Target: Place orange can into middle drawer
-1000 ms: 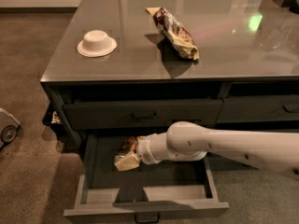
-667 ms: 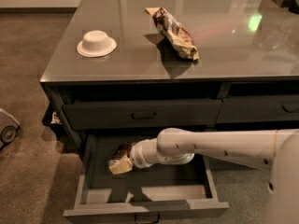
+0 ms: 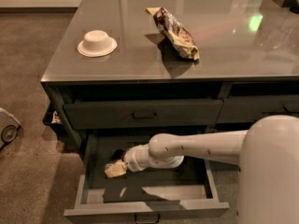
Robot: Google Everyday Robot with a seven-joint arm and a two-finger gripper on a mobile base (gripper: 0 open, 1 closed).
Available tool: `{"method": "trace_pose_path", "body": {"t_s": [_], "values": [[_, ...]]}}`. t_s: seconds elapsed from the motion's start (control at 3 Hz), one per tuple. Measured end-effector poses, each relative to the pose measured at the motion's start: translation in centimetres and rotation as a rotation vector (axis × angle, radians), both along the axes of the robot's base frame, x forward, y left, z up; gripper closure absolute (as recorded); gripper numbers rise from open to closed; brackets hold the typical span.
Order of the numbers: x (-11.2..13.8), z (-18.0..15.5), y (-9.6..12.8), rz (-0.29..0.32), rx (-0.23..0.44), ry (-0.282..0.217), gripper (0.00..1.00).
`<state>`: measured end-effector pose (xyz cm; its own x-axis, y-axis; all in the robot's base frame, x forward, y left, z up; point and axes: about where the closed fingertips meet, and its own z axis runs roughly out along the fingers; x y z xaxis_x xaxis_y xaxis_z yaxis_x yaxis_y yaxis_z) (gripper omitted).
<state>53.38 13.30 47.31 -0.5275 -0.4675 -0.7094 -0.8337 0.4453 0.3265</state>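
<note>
The middle drawer (image 3: pixel 187 208) is pulled open below the table top, and its deep grey tray shows. My gripper (image 3: pixel 117 164) reaches into the drawer's left half at the end of the white arm (image 3: pixel 187 146). It is opening at the orange can (image 3: pixel 114 169), which looks pale orange-yellow and lies low in the tray, near the floor. I cannot tell whether the can touches the floor. Dark fingers partly cover the can's upper side.
A white bowl (image 3: pixel 96 43) and a long brown-and-yellow snack bag (image 3: pixel 175 31) lie on the grey table top (image 3: pixel 224 55). A shut drawer front (image 3: pixel 142 113) sits above the open one, and another (image 3: pixel 257 108) to its right. A wheeled object (image 3: pixel 7 127) stands on the carpet at the left.
The arm has reached further left and deeper into the open drawer, carrying the can with it. The can is now lower in the tray.
</note>
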Motion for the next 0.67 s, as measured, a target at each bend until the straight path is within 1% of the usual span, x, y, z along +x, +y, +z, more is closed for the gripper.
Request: {"method": "trace_pose_path", "body": {"t_s": [0.67], "values": [[0.0,-4.0,1.7,-0.008,-0.031,0.027,0.13]]}}
